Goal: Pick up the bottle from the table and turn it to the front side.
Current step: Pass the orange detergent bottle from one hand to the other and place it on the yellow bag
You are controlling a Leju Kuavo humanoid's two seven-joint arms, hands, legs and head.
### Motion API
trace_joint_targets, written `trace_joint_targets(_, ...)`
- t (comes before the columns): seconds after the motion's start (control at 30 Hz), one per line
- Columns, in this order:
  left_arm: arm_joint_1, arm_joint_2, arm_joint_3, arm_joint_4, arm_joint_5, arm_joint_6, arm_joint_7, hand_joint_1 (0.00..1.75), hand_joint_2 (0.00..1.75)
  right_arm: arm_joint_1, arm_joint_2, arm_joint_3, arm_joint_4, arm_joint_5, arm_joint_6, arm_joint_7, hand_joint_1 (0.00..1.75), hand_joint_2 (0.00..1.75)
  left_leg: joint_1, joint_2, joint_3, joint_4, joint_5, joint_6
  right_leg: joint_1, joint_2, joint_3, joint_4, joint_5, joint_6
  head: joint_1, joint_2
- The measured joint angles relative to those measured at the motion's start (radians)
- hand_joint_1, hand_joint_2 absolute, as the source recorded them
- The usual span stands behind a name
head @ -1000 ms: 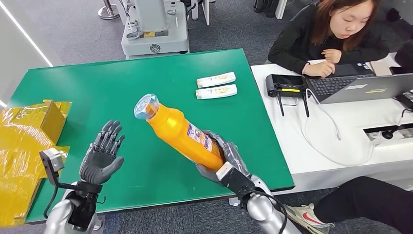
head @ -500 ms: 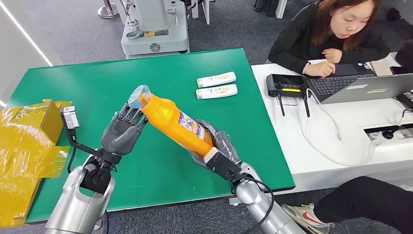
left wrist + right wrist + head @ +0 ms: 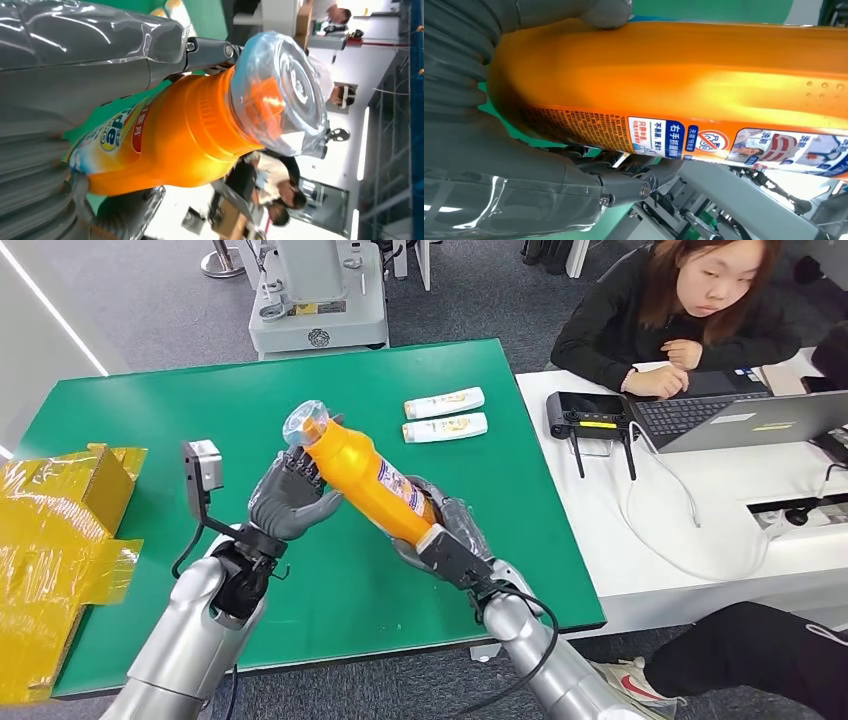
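Orange bottle (image 3: 365, 485) lifted off green table (image 3: 150, 430), tilted, clear cap (image 3: 305, 423) pointing away from robot. Right hand (image 3: 447, 536) wraps bottle's base end, fingers closed round it. Left hand (image 3: 290, 502) against bottle's neck just below cap, fingers open behind it. Two small tubes (image 3: 444, 415) on table beyond both hands.

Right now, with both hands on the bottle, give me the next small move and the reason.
Probably roll the orange bottle about its long axis. The right hand grips its base, the left hand is open behind it near the clear cap, and it hangs tilted above the green table. The right wrist view shows fine print, likely the back label.
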Motion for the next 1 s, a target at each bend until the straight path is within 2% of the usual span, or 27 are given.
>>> trace_joint_targets(0.2,-0.030,-0.032,-0.009,0.049,-0.048,0.040,-0.023,0.00,1.75,-0.029,0.014,0.000,0.039,0.001,-0.001,0.005,1.75,1.75,0.000,0.000,0.000,0.000,0.000,0.000,0.000,0.000,0.000,0.000,0.000,0.000,0.000,0.000)
trace_joint_targets(0.43,-0.063,-0.060,-0.010,0.098,-0.050,0.045,-0.026,0.00,1.75,-0.073,0.036,0.000,0.112,0.017,-0.015,-0.004,1.75,1.75,0.000,0.000,-0.001,0.000,0.000,0.000,0.000,0.000,-0.001,0.000,0.000,0.000,0.000,0.000)
trace_joint_targets(0.73,-0.084,-0.074,-0.010,0.155,-0.043,0.048,-0.012,0.00,1.75,-0.132,0.069,0.013,0.193,0.021,-0.014,-0.011,1.75,1.75,0.000,0.000,-0.001,0.000,0.000,0.000,0.000,0.000,-0.001,0.000,0.000,0.000,0.000,0.000)
trace_joint_targets(1.0,-0.120,-0.080,-0.008,0.229,-0.023,0.040,0.016,0.00,1.75,-0.151,0.090,0.030,0.206,0.038,-0.018,-0.004,1.75,1.75,0.000,0.000,-0.001,0.000,0.000,0.000,0.000,0.000,-0.001,0.001,0.000,0.000,0.000,0.000)
